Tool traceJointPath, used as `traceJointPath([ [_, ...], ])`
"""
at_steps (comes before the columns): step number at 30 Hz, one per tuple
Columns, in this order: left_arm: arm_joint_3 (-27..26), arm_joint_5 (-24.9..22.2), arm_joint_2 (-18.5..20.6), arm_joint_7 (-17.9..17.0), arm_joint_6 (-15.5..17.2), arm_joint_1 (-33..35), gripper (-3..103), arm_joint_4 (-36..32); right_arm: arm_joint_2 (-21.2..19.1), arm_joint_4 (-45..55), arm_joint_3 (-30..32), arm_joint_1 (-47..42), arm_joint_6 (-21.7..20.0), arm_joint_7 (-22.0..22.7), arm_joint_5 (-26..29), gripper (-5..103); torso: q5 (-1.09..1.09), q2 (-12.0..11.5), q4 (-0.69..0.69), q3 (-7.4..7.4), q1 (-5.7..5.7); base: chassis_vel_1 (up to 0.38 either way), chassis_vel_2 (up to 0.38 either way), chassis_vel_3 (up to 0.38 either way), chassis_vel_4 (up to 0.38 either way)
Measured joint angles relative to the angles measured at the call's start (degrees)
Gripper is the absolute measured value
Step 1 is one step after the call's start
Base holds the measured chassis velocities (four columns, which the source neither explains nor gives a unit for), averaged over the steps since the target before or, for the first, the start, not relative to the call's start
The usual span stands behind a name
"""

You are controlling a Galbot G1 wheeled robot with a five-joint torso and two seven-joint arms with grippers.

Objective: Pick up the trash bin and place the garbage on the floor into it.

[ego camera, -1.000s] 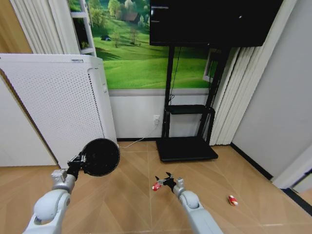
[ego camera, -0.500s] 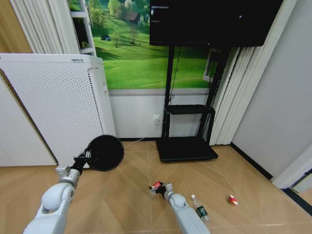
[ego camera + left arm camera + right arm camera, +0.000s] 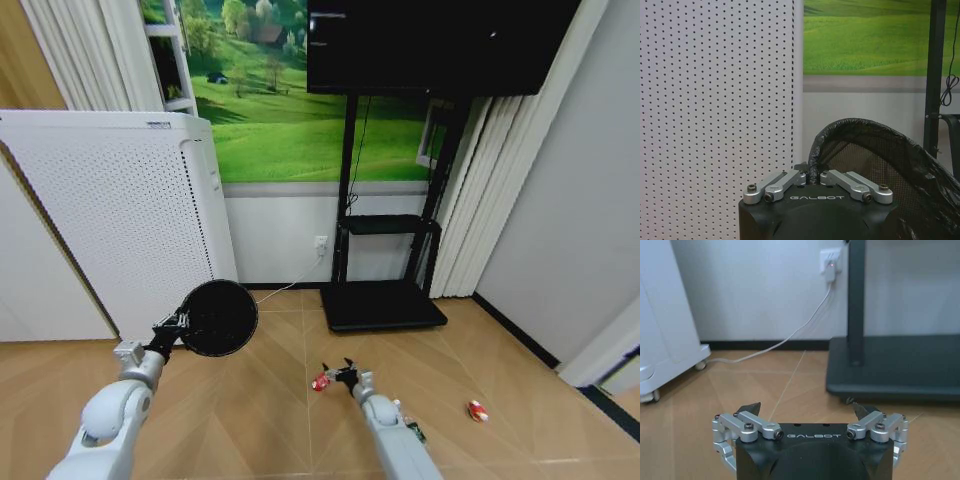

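Note:
My left gripper [image 3: 178, 325] is shut on the rim of the trash bin [image 3: 220, 318], a black mesh wastebasket held off the floor with its mouth tipped toward me. The left wrist view shows the fingers [image 3: 790, 179] pinching the bin's rim [image 3: 865, 130]. My right gripper [image 3: 345, 372] hangs open low over the floor [image 3: 260, 420], just right of a red-and-white piece of garbage [image 3: 320, 381]. In the right wrist view that gripper [image 3: 807, 410] has nothing between its fingers. A second red piece [image 3: 478, 410] lies farther right. A clear bottle [image 3: 416, 432] peeks out beside my right forearm.
A tall white perforated appliance [image 3: 120, 210] stands at the left by the wall. A black TV stand [image 3: 382, 305] with a flat base sits ahead, and a white cable [image 3: 790, 337] runs along the floor to a wall socket. Open parquet lies between the arms.
The right gripper swung left onto the red piece half a second ago and now sits back to its right, open. The left arm shifted the bin slightly right.

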Motion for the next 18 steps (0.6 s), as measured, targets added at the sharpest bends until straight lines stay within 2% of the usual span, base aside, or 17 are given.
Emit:
traceJointPath([
  [6, 0.22, 0.21, -0.14, -0.01, 0.21, -0.08, 7, -0.24, -0.98, 3.95, 1.53, -2.15, -0.72, -0.93, 0.89, 100, 0.00, 0.00, 0.00, 0.00, 0.00, 0.000, 0.000, 0.000, 0.000],
  [18, 0.64, 0.46, -0.08, -0.82, 0.94, -0.16, 7, -0.52, -0.90, 3.34, 1.97, -2.24, -0.69, -2.23, 0.96, 100, 0.00, 0.00, 0.01, 0.00, -0.02, -0.009, 0.006, 0.003, -0.008],
])
